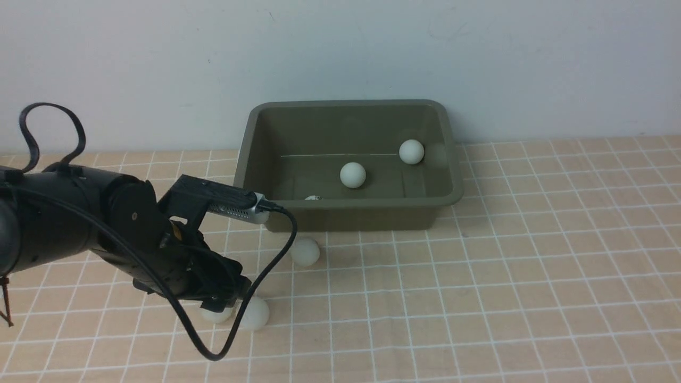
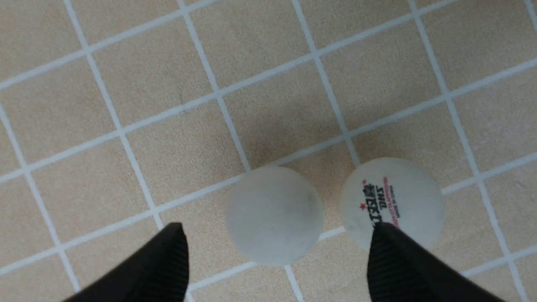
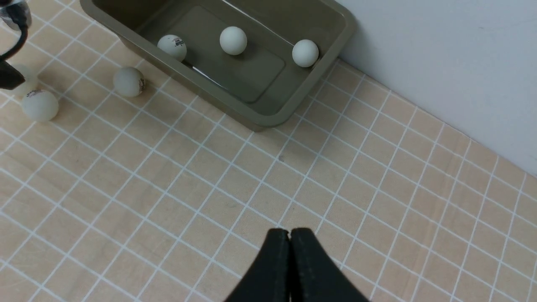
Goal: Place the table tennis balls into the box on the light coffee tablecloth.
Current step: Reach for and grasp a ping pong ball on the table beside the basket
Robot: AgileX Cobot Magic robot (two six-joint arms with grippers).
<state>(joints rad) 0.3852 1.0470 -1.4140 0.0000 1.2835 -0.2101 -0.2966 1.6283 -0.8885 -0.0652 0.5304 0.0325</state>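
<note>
The olive-green box (image 1: 351, 103) stands at the back of the light coffee tablecloth (image 1: 479, 292) with three table tennis balls in it: one in the middle (image 1: 353, 175), one at the right (image 1: 411, 151) and one half hidden behind the near wall (image 1: 313, 198). Three more balls lie on the cloth: one just in front of the box (image 1: 305, 251) and a pair further forward (image 1: 254, 313) (image 1: 215, 315). My left gripper (image 2: 275, 228) hangs open over that pair, its fingertips either side of the plain ball (image 2: 275, 214), and one finger (image 2: 390, 260) overlaps the printed ball (image 2: 392, 201). My right gripper (image 3: 289, 233) is shut and empty over bare cloth.
A pale wall runs right behind the box (image 3: 260, 119). My left arm's black cable (image 1: 276, 250) loops down to the cloth next to the pair of balls. The right arm does not show in the front view.
</note>
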